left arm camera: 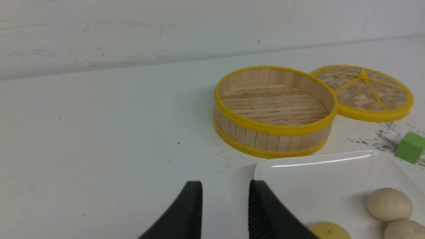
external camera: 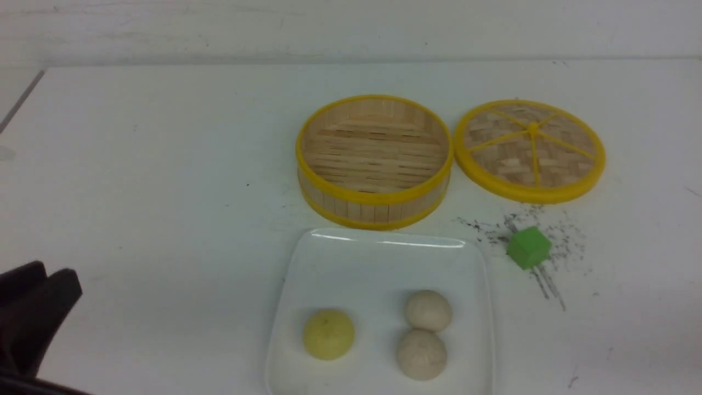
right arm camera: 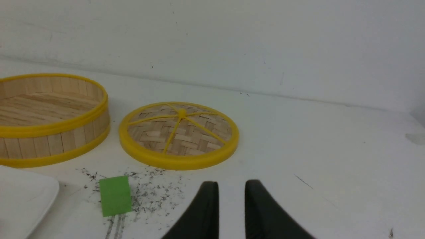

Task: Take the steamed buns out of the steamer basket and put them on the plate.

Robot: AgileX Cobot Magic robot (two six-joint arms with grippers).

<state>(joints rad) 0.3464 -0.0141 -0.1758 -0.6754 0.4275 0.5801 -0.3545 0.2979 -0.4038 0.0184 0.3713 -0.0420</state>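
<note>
Left gripper (left arm camera: 225, 187) hung well above the table (external camera: 164, 164) with its jaws apart and nothing between them, near the plate's (external camera: 378, 263) left side. In the left wrist view one finger (left arm camera: 265, 212) overlapped the plate's corner, close to the yellow bun (external camera: 328, 333). The right gripper (right arm camera: 231, 186) showed only in its own wrist view, jaws narrowly parted and empty, near the lid (external camera: 531, 148) and the green block (external camera: 528, 248).

The basket (external camera: 374, 197) stood empty beyond the plate. All the buns lay on the plate: the yellow one alone, the off-white bun (external camera: 428, 310) touching a slightly larger beige bun (external camera: 421, 354) beside it.

The job looked finished, so the main risk was undoing it. A low sweep of the left arm toward the plate could catch its rim and shift the glossy dish. The buns were round and smooth, so a jolt might roll one off the near edge.
</note>
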